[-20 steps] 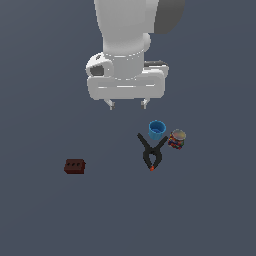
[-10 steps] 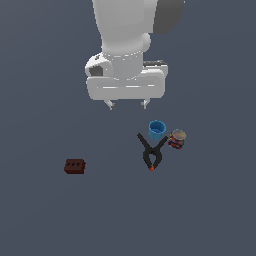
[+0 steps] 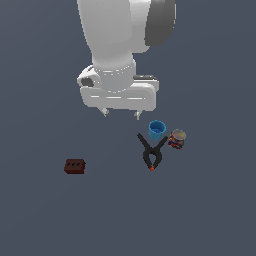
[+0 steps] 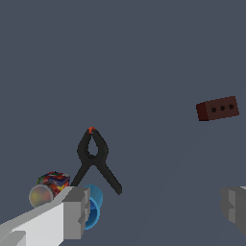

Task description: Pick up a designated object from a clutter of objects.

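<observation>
Hovering high, the fingers (image 3: 120, 113) are spread wide and empty, close to the cup (image 3: 157, 130), clamp (image 3: 152, 152) and can (image 3: 176, 139). The block (image 3: 75, 166) lies alone, well off toward the exterior view's left. Descending here risks clipping the cup, not the block.

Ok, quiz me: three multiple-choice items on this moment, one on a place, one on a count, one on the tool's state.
1. Where is the dark red-brown rectangular block?
A. alone, at the exterior view's left
B. inside the small blue cup
C. under the black spring clamp

2. How many holes show on the block's face?
A. one
B. three
C. five

3. The tool is:
A. shut on the block
B. shut on the short multicoloured can
C. open, holding nothing

Key: 1 A, it sits apart from the cluster. 2 B, a row of three shows. 3 C, the wrist view shows spread fingers with nothing between.
</observation>
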Robot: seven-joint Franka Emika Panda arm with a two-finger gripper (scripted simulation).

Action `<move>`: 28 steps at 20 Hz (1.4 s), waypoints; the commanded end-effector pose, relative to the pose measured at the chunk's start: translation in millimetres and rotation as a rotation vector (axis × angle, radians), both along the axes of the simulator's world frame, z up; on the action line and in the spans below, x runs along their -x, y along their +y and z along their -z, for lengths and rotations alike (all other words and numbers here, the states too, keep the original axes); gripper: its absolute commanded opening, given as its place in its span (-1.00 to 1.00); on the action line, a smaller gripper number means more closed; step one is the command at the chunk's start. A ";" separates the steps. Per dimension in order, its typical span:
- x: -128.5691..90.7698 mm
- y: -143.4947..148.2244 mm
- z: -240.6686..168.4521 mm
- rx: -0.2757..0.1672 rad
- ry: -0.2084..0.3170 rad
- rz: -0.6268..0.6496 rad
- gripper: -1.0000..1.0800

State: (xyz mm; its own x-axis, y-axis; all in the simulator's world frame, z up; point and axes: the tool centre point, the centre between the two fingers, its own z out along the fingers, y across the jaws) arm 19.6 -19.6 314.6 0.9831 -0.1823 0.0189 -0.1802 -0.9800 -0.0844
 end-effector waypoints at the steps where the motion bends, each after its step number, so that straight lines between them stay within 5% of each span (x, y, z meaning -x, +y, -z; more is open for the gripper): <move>1: -6.1 -8.6 9.4 -0.005 0.006 0.063 0.92; 15: -43.3 -83.5 89.5 -0.020 0.053 0.567 0.92; 28: -55.6 -165.0 175.3 0.005 0.082 1.051 0.92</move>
State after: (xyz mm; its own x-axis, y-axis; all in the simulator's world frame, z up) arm 74.9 -174.8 149.6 0.3818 -0.9233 -0.0410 -0.9241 -0.3805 -0.0356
